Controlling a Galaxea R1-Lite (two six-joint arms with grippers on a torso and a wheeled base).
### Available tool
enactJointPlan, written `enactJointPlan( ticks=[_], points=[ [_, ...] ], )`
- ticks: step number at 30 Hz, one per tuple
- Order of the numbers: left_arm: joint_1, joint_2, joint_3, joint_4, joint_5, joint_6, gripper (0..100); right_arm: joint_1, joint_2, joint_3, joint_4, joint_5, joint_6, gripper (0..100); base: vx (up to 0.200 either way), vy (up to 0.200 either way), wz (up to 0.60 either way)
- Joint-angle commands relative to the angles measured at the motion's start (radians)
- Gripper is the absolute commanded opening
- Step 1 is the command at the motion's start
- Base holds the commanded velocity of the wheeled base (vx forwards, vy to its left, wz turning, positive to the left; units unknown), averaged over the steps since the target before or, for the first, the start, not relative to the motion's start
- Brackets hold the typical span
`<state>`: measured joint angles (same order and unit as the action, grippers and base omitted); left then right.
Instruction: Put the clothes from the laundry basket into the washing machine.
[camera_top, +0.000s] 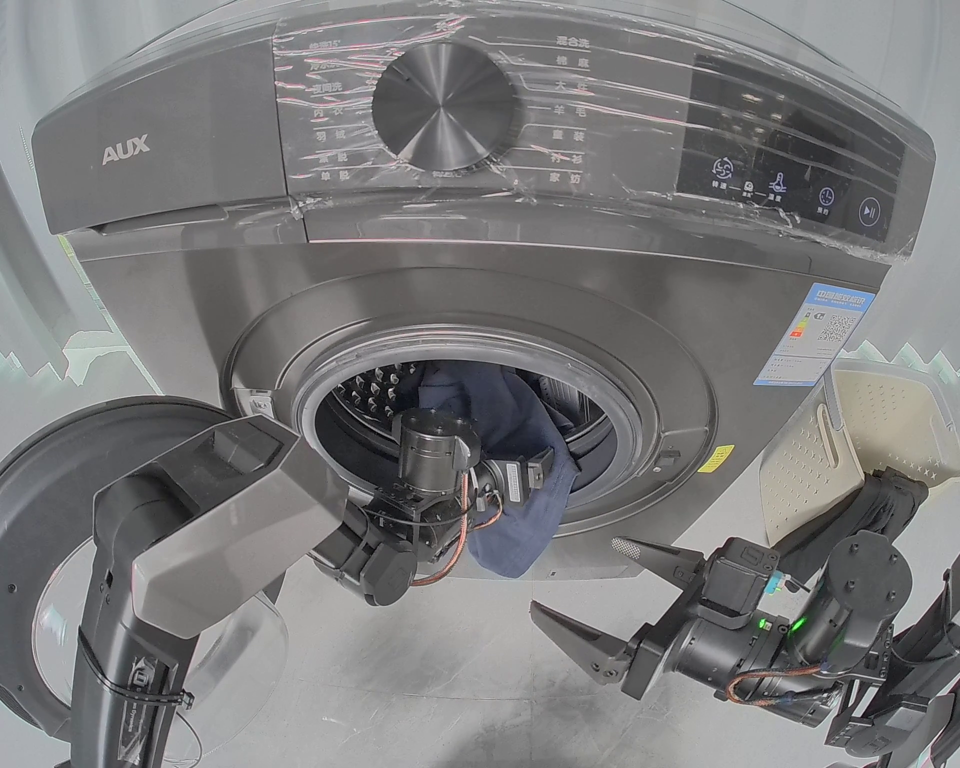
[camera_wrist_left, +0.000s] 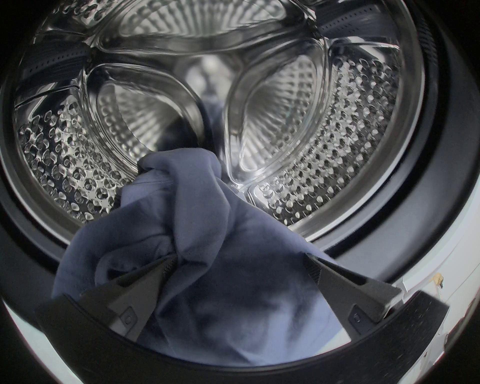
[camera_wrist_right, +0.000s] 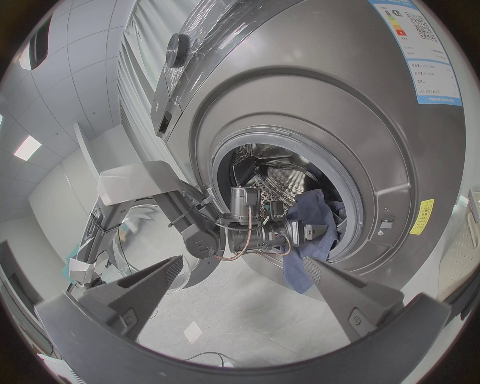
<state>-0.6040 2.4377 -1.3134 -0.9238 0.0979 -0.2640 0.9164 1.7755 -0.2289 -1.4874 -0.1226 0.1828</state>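
Observation:
A blue garment lies in the mouth of the washing machine, part of it inside the drum and part hanging over the front rim. My left gripper is at the drum opening, open, its fingers spread wide with the blue garment bulging between them. Lower right of the opening, my right gripper is open and holds nothing. The cream laundry basket leans at the far right, with a dark garment hanging from it.
The round washer door stands swung open at the left, beside my left arm. Bare grey floor lies in front of the machine. The control panel and dial are above the opening.

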Motion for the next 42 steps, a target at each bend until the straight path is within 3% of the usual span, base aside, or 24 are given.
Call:
enactJointPlan(
  ticks=[1, 7, 9, 10, 17, 26, 36, 42],
  points=[
    [-0.011, -0.025, 0.045, 0.007, -0.006, 0.005, 100, 0.001, 0.001, 0.0, -0.001, 0.0, 0.0, 100, 0.0, 0.0, 0.0],
    [-0.011, 0.004, 0.034, 0.007, -0.003, 0.011, 100, 0.001, 0.001, -0.001, -0.001, 0.0, 0.0, 100, 0.0, 0.0, 0.0],
    [0.0, 0.02, 0.033, 0.008, -0.004, 0.034, 100, 0.001, 0.001, -0.001, -0.001, 0.0, 0.0, 100, 0.0, 0.0, 0.0],
    [0.0, 0.021, 0.033, 0.007, -0.004, 0.035, 0, 0.001, 0.001, -0.001, -0.001, 0.0, 0.0, 100, 0.0, 0.0, 0.0],
    [0.004, 0.015, 0.016, 0.01, -0.006, 0.034, 0, 0.001, 0.002, -0.001, -0.001, 0.0, 0.0, 100, 0.0, 0.0, 0.0],
    [0.052, 0.043, -0.187, -0.006, 0.031, 0.023, 0, 0.001, 0.002, -0.003, -0.001, 0.0, 0.0, 100, 0.0, 0.0, 0.0],
    [0.095, 0.156, -0.501, -0.027, 0.115, 0.023, 0, 0.002, 0.002, -0.001, -0.001, 0.0, 0.0, 100, 0.0, 0.0, 0.0],
    [0.095, 0.182, -0.552, -0.026, 0.125, 0.023, 0, 0.002, 0.002, -0.001, -0.001, 0.0, 0.0, 100, 0.0, 0.0, 0.0]
  ],
)
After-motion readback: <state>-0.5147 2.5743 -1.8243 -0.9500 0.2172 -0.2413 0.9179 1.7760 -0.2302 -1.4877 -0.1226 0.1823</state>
